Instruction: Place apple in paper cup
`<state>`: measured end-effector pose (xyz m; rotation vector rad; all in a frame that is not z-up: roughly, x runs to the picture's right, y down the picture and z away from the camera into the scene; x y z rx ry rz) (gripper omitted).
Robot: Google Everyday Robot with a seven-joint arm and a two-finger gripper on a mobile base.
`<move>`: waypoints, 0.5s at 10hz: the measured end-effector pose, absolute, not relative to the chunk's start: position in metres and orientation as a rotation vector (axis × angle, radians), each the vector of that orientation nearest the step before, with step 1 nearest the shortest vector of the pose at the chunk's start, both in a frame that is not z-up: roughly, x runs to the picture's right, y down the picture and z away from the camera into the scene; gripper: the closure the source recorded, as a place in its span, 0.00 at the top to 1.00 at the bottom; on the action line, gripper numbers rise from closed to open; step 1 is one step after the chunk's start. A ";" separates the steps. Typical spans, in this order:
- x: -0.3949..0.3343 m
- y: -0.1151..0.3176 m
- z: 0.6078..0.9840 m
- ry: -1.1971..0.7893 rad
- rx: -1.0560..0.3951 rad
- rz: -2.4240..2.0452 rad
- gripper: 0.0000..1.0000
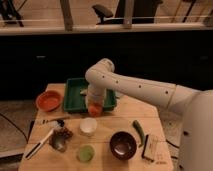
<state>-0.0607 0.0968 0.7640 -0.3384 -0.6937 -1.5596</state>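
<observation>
The end effector point(94, 105) grips the apple point(94, 109) just beyond the paper cup point(88, 126), which stands upright on the surface point(125, 113).

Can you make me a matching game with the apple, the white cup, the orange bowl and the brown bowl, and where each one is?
Things:
1. apple
2. paper cup
3. orange bowl
4. brown bowl

Places:
A. left of the green tray
B. at the gripper, by the tray's front edge
C. front right part of the table
D. middle of the table, just in front of the apple

Pairs: 1-B, 2-D, 3-A, 4-C
</observation>
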 end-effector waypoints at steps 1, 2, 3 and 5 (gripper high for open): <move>-0.061 0.099 0.763 -0.701 -0.339 -1.564 0.00; -0.062 0.102 0.762 -0.712 -0.342 -1.571 0.00; -0.066 0.106 0.760 -0.725 -0.341 -1.578 0.00; -0.071 0.112 0.758 -0.743 -0.343 -1.585 0.00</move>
